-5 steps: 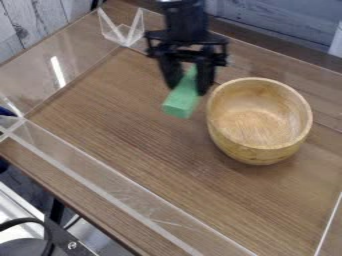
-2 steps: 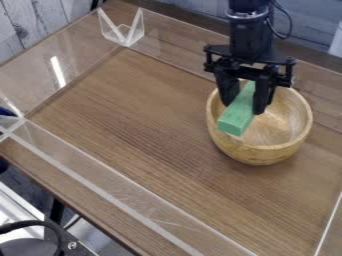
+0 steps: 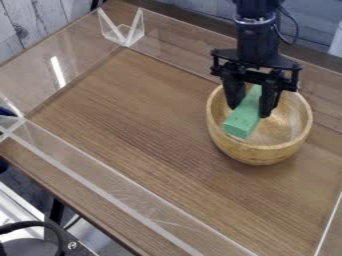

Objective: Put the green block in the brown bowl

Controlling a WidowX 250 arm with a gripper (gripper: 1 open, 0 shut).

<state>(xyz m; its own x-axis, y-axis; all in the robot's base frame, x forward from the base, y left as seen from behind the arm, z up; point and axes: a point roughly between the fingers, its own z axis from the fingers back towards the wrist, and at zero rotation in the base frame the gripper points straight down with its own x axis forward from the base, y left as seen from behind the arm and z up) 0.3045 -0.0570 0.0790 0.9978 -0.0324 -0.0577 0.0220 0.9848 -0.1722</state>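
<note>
The green block (image 3: 245, 119) hangs tilted between the black fingers of my gripper (image 3: 254, 95), its lower end down inside the brown bowl (image 3: 230, 140). The gripper is shut on the block's upper part and stands over the bowl's left half. The bowl is round, light tan wood with a grained paler inside, and sits at the right of the wooden table. Whether the block's lower end touches the bowl's inside I cannot tell.
A clear acrylic wall (image 3: 80, 170) runs along the table's front and left edges. A small clear stand (image 3: 122, 27) sits at the back left corner. The wooden tabletop (image 3: 120, 110) spreads left of the bowl.
The gripper carried the green block rightward from left of the bowl to over it, then shifted slightly further right and lower into the bowl.
</note>
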